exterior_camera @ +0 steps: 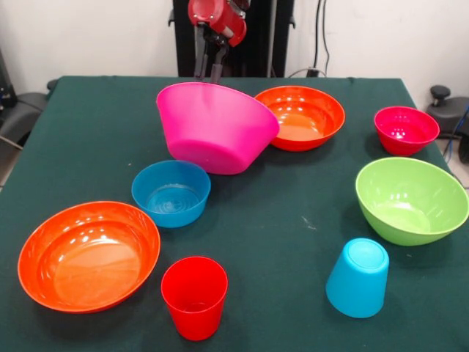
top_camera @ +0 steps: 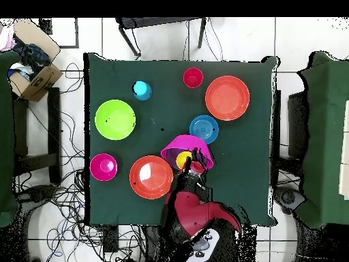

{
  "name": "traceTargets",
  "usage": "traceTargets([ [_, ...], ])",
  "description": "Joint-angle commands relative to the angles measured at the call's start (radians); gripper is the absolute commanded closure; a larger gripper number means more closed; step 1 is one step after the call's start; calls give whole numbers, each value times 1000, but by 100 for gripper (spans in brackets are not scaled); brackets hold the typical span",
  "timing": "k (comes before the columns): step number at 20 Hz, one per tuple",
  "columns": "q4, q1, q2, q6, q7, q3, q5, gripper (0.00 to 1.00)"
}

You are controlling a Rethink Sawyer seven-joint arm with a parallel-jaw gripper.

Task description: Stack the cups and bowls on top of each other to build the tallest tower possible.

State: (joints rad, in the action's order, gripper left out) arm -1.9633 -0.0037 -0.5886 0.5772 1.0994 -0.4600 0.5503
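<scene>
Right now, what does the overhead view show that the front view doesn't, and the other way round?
Only the overhead view shows a yellow cup lying inside the tilted magenta bowl, and a cardboard box off the table. Only the front view shows that the light blue cup stands upside down, base up. Both views show the large orange bowl, the other orange bowl, the lime bowl, the small blue bowl, the crimson bowl and the red cup.
</scene>
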Motion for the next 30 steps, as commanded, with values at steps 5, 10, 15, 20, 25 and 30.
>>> traceTargets([
  [5,-4,21,112,62,158,32,-44,0],
  [10,0,32,129,131,152,11,-84,0],
  [15,5,38,152,190,142,-2,-112,0],
  [20,4,42,153,207,145,-13,-122,0],
  [25,13,42,173,233,145,-17,-130,0],
  [30,28,39,200,260,142,-17,-138,0],
])
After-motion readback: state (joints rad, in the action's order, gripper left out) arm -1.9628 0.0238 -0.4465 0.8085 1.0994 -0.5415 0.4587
